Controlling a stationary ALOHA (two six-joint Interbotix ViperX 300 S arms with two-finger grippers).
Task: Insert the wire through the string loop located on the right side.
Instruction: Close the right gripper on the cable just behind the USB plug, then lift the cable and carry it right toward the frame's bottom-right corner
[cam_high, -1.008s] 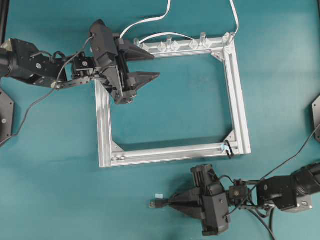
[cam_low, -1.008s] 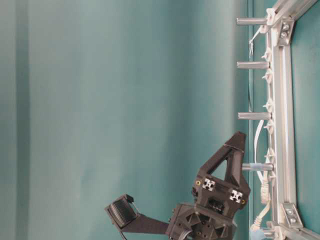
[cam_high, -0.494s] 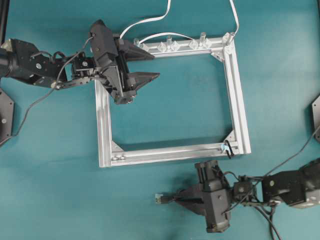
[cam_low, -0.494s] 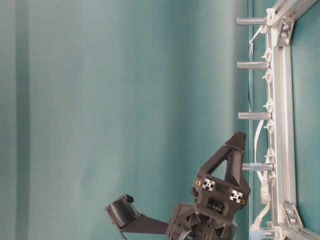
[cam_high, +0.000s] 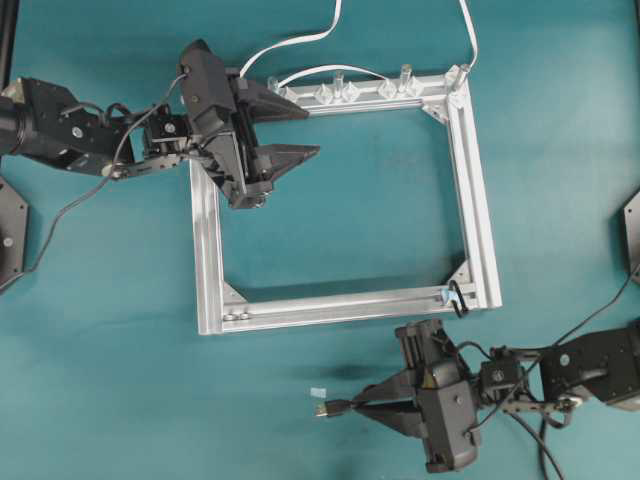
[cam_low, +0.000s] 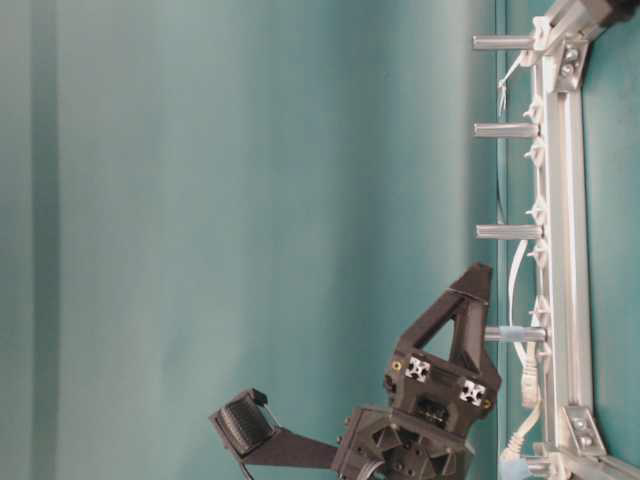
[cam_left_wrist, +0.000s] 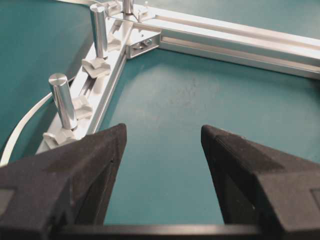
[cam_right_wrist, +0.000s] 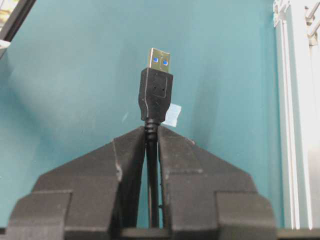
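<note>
Overhead | right gripper (cam_high: 362, 404) clamps wire (cam_right_wrist: 155, 93) | left gripper (cam_high: 305, 130) agape | string loop (cam_high: 459, 298) barely discernible

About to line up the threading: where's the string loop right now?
In the overhead view the string loop hangs at the frame's lower-right corner, beside a small bluish mark, up and right of the right pincer holding the wire.
</note>
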